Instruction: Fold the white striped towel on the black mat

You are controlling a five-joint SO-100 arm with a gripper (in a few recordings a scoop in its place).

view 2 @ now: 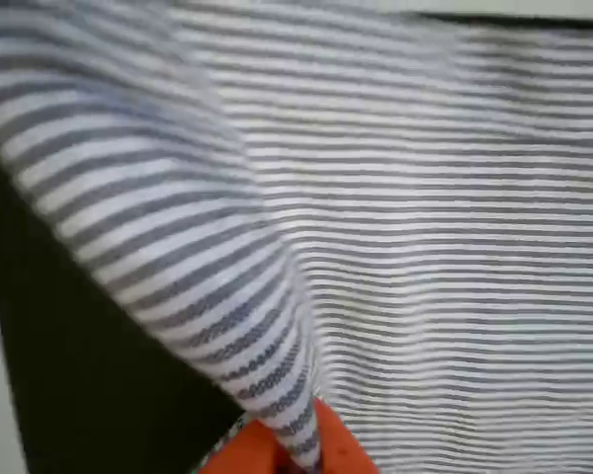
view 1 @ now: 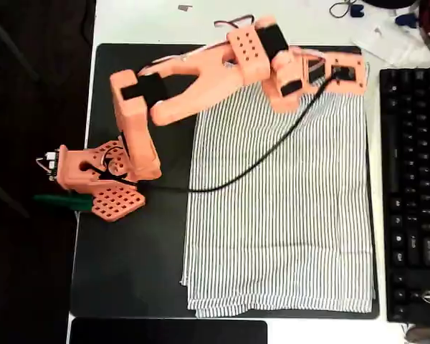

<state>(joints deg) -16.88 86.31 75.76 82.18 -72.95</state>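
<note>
The white striped towel (view 1: 287,215) lies spread over the right half of the black mat (view 1: 129,272) in the overhead view. My orange arm reaches across the mat's far edge, and my gripper (view 1: 347,75) sits at the towel's far right corner. In the wrist view an orange finger (view 2: 321,444) shows at the bottom edge with a raised fold of the towel (view 2: 208,276) running up out of it. The rest of the towel (view 2: 455,247) lies flat behind that fold, and the mat (view 2: 99,385) shows dark at lower left. The gripper is shut on the towel.
A black keyboard (view 1: 412,193) lies right of the mat, close to the towel's right edge. The arm's black cable (view 1: 272,147) drapes across the towel's upper part. The arm's base (view 1: 100,175) stands on the mat's left side. A smaller dark rectangle (view 1: 165,333) lies along the near edge.
</note>
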